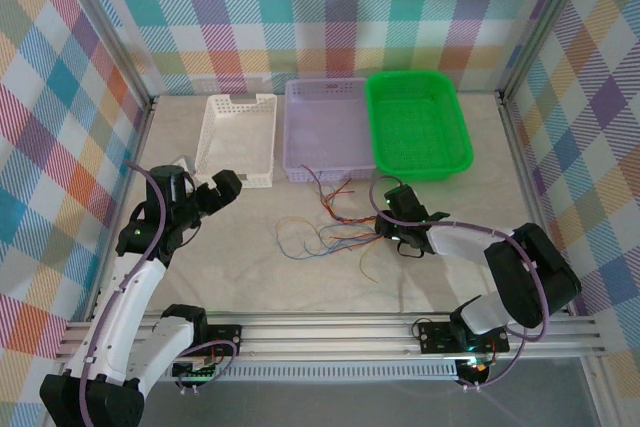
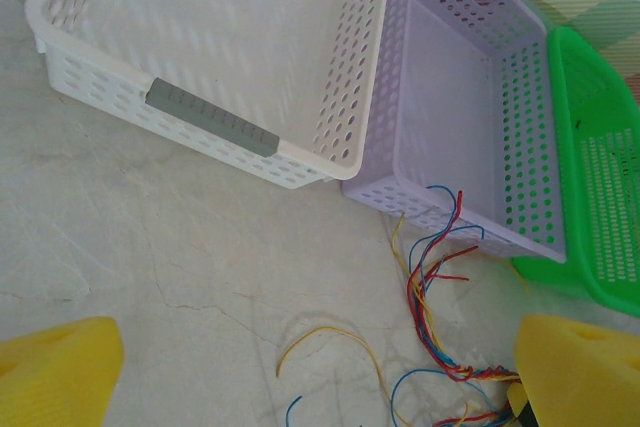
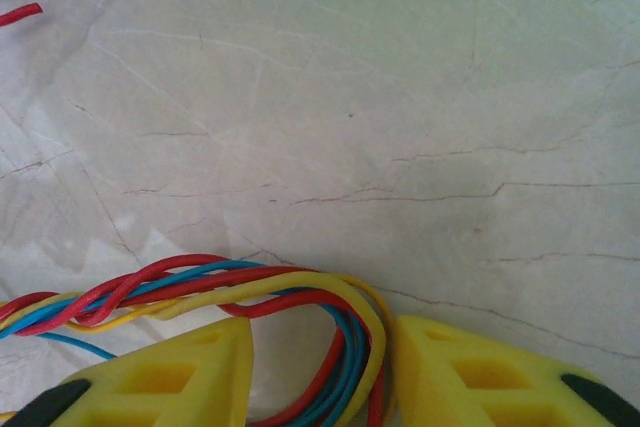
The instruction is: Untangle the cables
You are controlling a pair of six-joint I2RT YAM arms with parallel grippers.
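Note:
The cables (image 1: pixel 330 232) lie as a loose tangle of thin red, blue and yellow wires on the table, in front of the baskets. My right gripper (image 1: pixel 386 219) is down at the tangle's right end. In the right wrist view a twisted loop of the cables (image 3: pixel 300 287) passes between the yellow fingers (image 3: pixel 170 382) of my right gripper (image 3: pixel 320 372). The loop rests against the right finger, bare table shows beside the left one, so the jaws stand open. My left gripper (image 1: pixel 215 192) hovers open to the left, its wrist view showing the cables (image 2: pixel 430 287) ahead of the left gripper (image 2: pixel 320 372).
Three baskets stand in a row at the back: white (image 1: pixel 215 142), lavender (image 1: pixel 325 169) and green (image 1: pixel 375 137). Some wire ends reach up to the lavender basket's front wall (image 2: pixel 440 212). Checked walls enclose the table; a metal rail runs along the near edge.

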